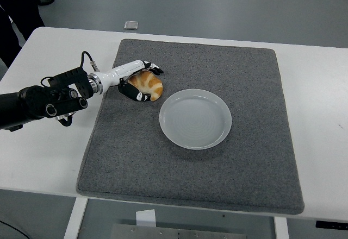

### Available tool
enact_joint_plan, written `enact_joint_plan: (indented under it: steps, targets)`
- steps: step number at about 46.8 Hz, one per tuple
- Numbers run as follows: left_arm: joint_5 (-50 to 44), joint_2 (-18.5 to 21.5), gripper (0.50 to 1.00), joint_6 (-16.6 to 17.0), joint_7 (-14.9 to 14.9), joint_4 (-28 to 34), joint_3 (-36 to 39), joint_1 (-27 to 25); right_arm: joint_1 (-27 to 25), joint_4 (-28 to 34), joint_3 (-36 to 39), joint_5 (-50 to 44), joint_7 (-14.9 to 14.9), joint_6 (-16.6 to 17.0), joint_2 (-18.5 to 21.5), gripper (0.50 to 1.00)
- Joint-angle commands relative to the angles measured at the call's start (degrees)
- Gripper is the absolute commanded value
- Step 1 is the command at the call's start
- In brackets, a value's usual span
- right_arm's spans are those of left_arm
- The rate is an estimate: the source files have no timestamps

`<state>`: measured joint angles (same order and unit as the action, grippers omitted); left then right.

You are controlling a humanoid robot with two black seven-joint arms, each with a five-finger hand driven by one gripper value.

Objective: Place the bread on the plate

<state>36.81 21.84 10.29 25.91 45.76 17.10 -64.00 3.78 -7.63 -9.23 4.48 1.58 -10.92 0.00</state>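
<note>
Grasp step: your left hand (140, 81) has fingers curled around the croissant (147, 83) on the grey mat (190, 179), at 10 o'clock from the white plate (195, 118); next, lift and carry toward 4 o'clock.

One white counter (49, 157) carries one grey mat (190, 179). On the mat there is one piece of bread (147, 83), a golden croissant, and one round white plate (195, 119). One black robot arm (32, 102) is in view, ending in one hand (138, 81). One small flat object (130, 25) lies on the floor beyond the counter. One person's dark clothing (19, 11) shows at the top left corner.
</note>
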Motion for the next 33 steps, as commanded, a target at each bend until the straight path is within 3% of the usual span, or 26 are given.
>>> enact_joint_plan:
  steps: [1, 33]
  targets:
    - [0.2, 0.2, 0.5, -0.4, 0.0, 0.0, 0.2, -0.1, 0.0, 0.1, 0.0, 0.0, 0.0, 0.0, 0.0, 0.952]
    - [0.0, 0.6, 0.5, 0.2, -0.1, -2.1, -4.1, -3.7, 0.0, 0.0, 0.0, 0.0, 0.0, 0.0, 0.0, 0.952]
